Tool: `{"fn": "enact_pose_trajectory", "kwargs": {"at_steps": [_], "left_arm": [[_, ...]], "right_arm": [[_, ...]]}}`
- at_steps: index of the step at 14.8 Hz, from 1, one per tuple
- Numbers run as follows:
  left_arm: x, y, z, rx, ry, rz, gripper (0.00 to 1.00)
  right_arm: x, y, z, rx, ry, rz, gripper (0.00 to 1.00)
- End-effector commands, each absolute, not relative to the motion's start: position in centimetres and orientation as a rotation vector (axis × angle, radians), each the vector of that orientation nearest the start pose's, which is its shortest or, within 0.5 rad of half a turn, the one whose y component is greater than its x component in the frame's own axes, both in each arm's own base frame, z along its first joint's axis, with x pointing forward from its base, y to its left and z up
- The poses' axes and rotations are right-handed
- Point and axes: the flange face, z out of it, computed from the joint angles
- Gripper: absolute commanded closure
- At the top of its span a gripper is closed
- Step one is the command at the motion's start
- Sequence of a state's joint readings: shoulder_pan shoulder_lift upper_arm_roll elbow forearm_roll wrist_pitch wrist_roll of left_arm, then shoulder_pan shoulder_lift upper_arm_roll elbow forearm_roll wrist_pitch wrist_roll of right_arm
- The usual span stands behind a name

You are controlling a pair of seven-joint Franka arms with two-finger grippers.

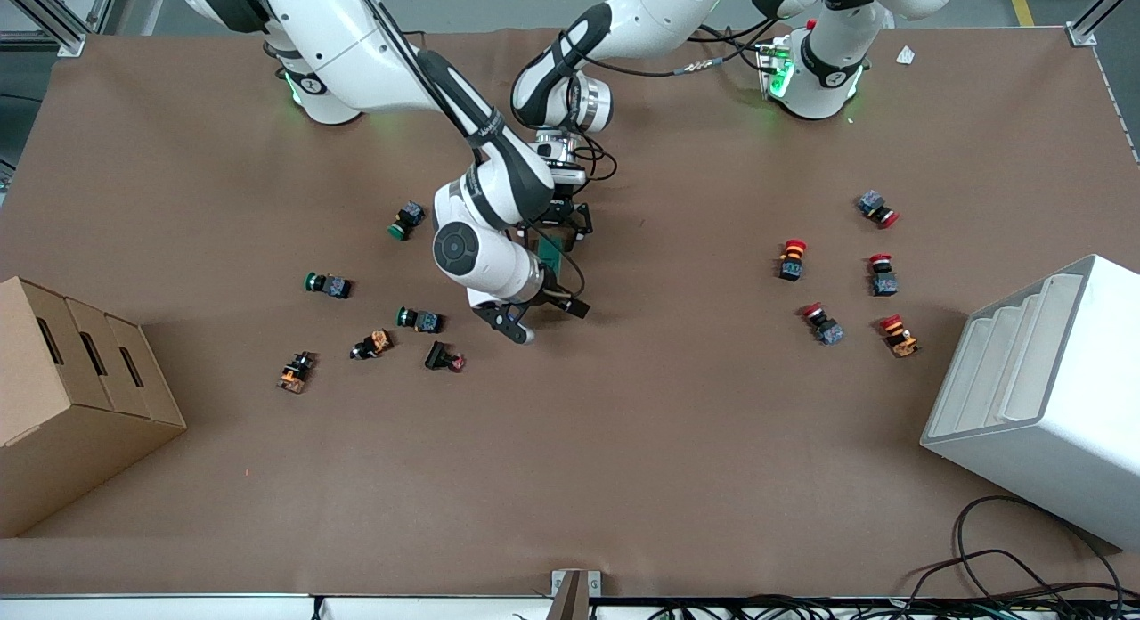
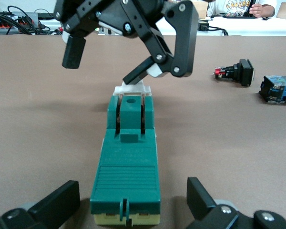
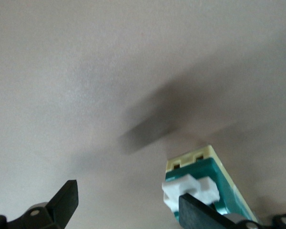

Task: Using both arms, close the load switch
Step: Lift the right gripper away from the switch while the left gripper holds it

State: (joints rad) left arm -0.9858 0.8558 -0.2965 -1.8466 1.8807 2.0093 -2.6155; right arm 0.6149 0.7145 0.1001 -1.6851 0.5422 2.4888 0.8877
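Observation:
The load switch, a dark green block on a cream base with a white lever at one end, lies on the brown table near the middle. In the left wrist view the load switch lies between my left gripper's open fingers, which stand apart from its sides. My left gripper hangs over the switch's end farther from the front camera. My right gripper is open over the nearer end. One of its fingers rests against the white lever, which also shows in the left wrist view.
Green-capped and orange push-buttons lie scattered toward the right arm's end, with a cardboard box at that edge. Red-capped push-buttons lie toward the left arm's end, next to a white bin. Cables hang at the front edge.

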Motion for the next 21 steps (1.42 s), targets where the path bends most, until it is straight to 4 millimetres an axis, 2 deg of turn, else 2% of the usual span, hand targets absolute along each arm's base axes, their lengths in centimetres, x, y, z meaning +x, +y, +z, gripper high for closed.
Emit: {"fn": "enact_pose_trajectory", "kwargs": {"at_steps": [1,3,6,11,13,16,18,19,21], "left_arm": [[24.6,-55.5,4.7,-2.715,0.092,-1.681,0.0],[25.0,-55.7,5.0,-2.705,0.099,-1.686,0.0],[25.3,-55.8,5.2,-2.698,0.104,-1.687,0.0],[25.4,-55.8,5.3,-2.696,0.101,-1.691,0.0],[25.7,-56.3,6.2,-2.7,0.08,-1.704,0.0],[26.8,-56.8,7.2,-2.679,0.093,-1.686,0.0],[27.1,-57.2,8.9,-2.664,0.07,-1.629,0.0],[27.4,-57.9,9.7,-2.665,0.045,-1.599,0.0],[27.3,-59.4,12.1,-2.682,0.004,-1.541,0.0]], "right_arm": [[55.2,42.0,19.3,-2.625,0.83,0.309,0.0],[56.4,39.9,19.5,-2.641,0.802,0.341,0.0],[58.6,35.3,22.4,-2.688,0.71,0.393,0.0],[62.3,24.7,29.9,-2.84,0.517,0.326,0.0],[63.1,20.7,32.4,-2.918,0.427,0.286,0.0],[64.2,12.7,37.4,-3.01,0.23,0.191,0.0],[64.2,8.6,40.9,-3.068,0.194,0.119,0.0],[64.2,7.0,42.7,-3.103,0.192,0.077,0.0],[63.8,5.2,45.6,-3.188,0.104,0.052,0.0]]}}
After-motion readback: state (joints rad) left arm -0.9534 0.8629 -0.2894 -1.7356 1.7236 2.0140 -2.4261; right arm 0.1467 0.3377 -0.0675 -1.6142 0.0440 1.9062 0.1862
